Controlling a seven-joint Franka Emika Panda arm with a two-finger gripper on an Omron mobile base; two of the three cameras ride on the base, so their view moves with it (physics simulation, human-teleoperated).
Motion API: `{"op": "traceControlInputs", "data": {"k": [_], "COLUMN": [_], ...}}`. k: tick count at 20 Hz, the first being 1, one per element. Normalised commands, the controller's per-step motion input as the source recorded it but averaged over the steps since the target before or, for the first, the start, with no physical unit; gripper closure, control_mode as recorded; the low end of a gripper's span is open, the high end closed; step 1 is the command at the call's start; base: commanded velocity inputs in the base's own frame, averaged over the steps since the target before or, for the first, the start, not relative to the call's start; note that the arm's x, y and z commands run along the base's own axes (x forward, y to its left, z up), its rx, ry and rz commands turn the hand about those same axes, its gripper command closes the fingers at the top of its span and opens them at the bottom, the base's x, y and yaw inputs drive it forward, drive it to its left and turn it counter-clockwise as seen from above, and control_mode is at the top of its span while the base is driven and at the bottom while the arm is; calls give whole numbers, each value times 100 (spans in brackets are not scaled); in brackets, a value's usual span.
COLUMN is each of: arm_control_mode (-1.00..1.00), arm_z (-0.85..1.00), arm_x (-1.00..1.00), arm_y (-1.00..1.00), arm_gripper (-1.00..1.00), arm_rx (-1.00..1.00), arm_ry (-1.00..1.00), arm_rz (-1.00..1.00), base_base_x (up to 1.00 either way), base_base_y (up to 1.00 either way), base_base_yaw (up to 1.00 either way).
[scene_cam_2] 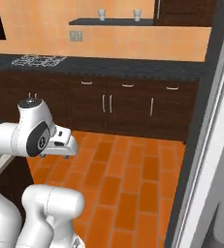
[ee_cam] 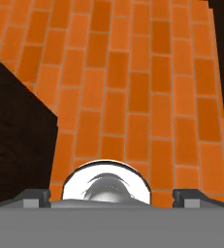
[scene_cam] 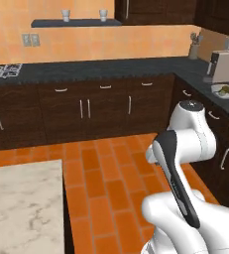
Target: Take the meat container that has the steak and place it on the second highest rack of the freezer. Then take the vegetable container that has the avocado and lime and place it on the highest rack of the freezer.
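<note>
My gripper [ee_cam: 116,196] hangs over the orange brick floor [ee_cam: 133,87] and points down at it. Its two dark fingertips [ee_cam: 33,196] stand far apart at the bottom of the hand view, open, with nothing held between them. The arm is folded close above the base, with the hand [scene_cam_2: 62,141] held out in front. A tall grey appliance front with a dark edge [scene_cam_2: 215,160] rises at the right of the right base view.
A marble-topped island [scene_cam: 22,208] sits at the near left, its dark side [ee_cam: 16,145] close to the hand. Dark cabinets [scene_cam: 86,109] line the far wall under a black counter with a stove [scene_cam: 4,71]. A plate [scene_cam: 225,91] and a beige appliance [scene_cam: 224,67] stand on the right counter.
</note>
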Motion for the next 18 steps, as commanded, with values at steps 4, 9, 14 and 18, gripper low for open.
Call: {"op": "traceControlInputs", "data": {"k": [4, 9, 14, 18], "arm_control_mode": [100, 100, 100, 100], "arm_z": [0, 0, 0, 0], "arm_x": [0, 0, 0, 0], "arm_y": [0, 0, 0, 0], "arm_gripper": [-100, -100, -100, -100], "arm_rx": [0, 0, 0, 0], "arm_ry": [0, 0, 0, 0], "arm_rz": [0, 0, 0, 0], "base_base_x": [100, 100, 52, 0], "base_base_y": [-4, -2, -39, -3], "base_base_yaw": [0, 0, -58, -98]}}
